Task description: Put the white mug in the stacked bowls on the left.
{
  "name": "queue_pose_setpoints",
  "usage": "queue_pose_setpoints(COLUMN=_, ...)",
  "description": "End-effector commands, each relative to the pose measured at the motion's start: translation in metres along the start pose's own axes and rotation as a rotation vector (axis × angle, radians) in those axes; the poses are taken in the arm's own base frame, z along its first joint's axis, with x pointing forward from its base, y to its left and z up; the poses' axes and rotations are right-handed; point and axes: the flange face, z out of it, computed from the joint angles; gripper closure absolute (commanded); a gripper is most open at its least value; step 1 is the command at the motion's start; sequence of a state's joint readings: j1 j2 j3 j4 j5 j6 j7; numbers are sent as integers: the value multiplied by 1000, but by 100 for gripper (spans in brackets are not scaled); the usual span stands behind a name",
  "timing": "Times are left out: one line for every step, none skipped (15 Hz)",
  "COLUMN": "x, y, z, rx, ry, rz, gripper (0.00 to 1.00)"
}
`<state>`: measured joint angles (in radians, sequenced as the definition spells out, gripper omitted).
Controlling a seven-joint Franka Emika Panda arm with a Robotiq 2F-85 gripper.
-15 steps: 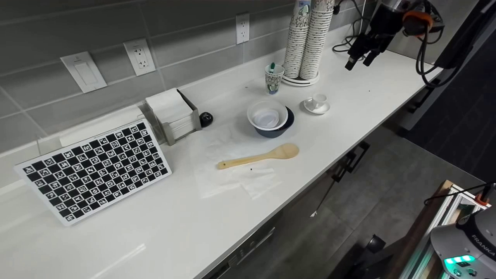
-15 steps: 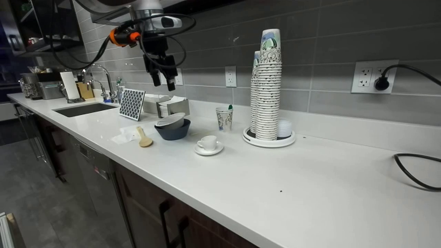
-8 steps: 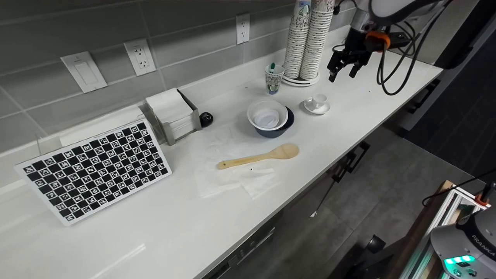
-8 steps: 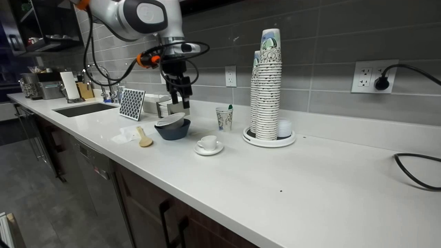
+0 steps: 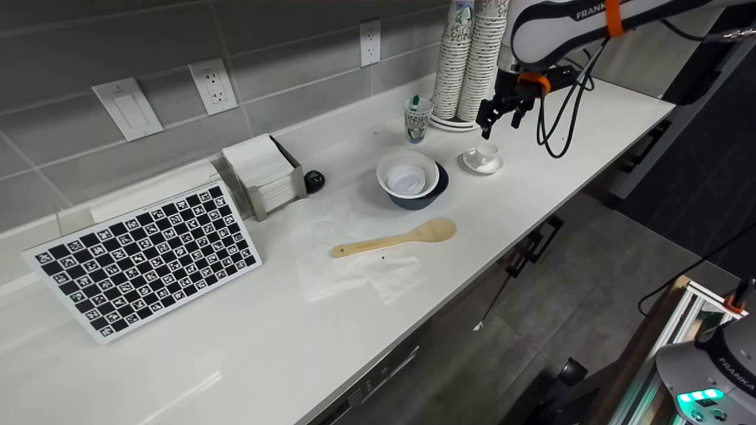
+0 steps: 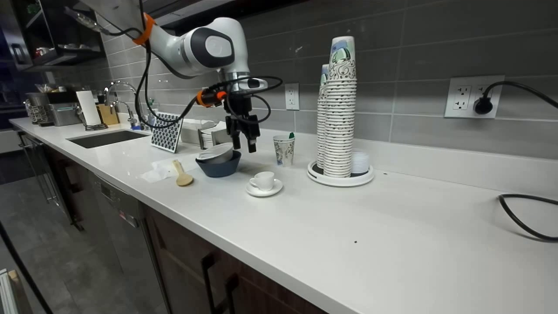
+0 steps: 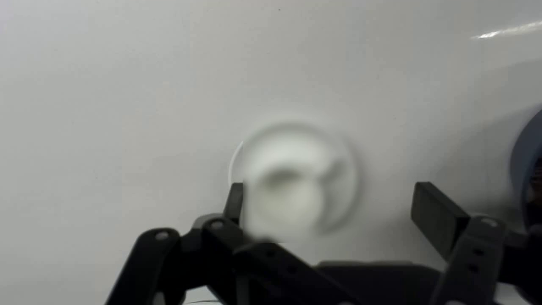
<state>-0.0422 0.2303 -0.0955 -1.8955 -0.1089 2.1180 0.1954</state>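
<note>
The white mug (image 5: 487, 152) stands upright on a white saucer (image 5: 484, 170) on the counter; mug (image 6: 264, 180) and saucer (image 6: 254, 192) also show in an exterior view. The stacked bowls, a white bowl (image 5: 390, 168) tilted in a dark-blue bowl (image 5: 415, 203), stand beside it. In an exterior view the white bowl (image 6: 218, 153) leans in the blue bowl (image 6: 220, 168). My gripper (image 5: 501, 128) (image 6: 244, 147) is open and empty above the counter near the mug. In the wrist view the mug (image 7: 292, 203) is blurred between the open fingers (image 7: 332, 199); the blue bowl (image 7: 525, 161) is cut off at right.
Tall paper cup stacks (image 5: 469, 71) (image 6: 340, 126) stand behind the saucer. A paper cup (image 5: 417, 125) with a green-tipped item stands near the wall. A wooden spoon (image 5: 434, 231) lies before the bowls. A napkin holder (image 5: 277, 189) and a patterned board (image 5: 144, 260) stand farther along.
My arm has come down and across the counter toward the mug, the gripper staying open. The mug, saucer and bowls have not moved.
</note>
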Motion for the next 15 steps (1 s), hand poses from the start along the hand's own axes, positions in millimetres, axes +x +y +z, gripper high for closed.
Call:
queue_pose_setpoints(x=0, y=1, z=-3, rx=1, ry=2, rz=2, gripper=0)
queue_pose_setpoints(x=1, y=-2, z=6, rx=-48, ry=-30, rz=-1, gripper=0)
queue_pose_setpoints(x=4, y=-6, z=15, rx=-65, ry=-36, rz=2, gripper=0)
queue_pose_setpoints(x=8, y=-11, z=27, rx=-56, ry=-37, rz=-17, gripper=0)
queue_pose_setpoints(x=12, y=-14, z=35, rx=-61, ry=-28, rz=-9, gripper=0)
queue_pose_setpoints(x=17, y=-16, z=43, rx=-66, ry=-17, rz=-2, gripper=0)
queue_pose_setpoints(x=21, y=-19, z=51, rx=-66, ry=-8, rz=-1, gripper=0)
queue_pose_setpoints(x=26, y=-21, z=57, rx=-74, ry=12, rz=-5, gripper=0)
queue_pose_setpoints(x=31, y=-23, z=63, rx=-88, ry=34, rz=-16, gripper=0)
queue_pose_setpoints(x=36, y=-24, z=67, rx=-103, ry=58, rz=-21, gripper=0)
queue_pose_setpoints(x=40, y=-26, z=68, rx=-112, ry=84, rz=-30, gripper=0)
queue_pose_setpoints(x=44, y=-26, z=70, rx=-121, ry=103, rz=-35, gripper=0)
queue_pose_setpoints(x=47, y=-27, z=70, rx=-125, ry=112, rz=-34, gripper=0)
queue_pose_setpoints(x=49, y=-29, z=72, rx=-125, ry=110, rz=-38, gripper=0)
queue_pose_setpoints(x=50, y=-31, z=73, rx=-124, ry=110, rz=-42, gripper=0)
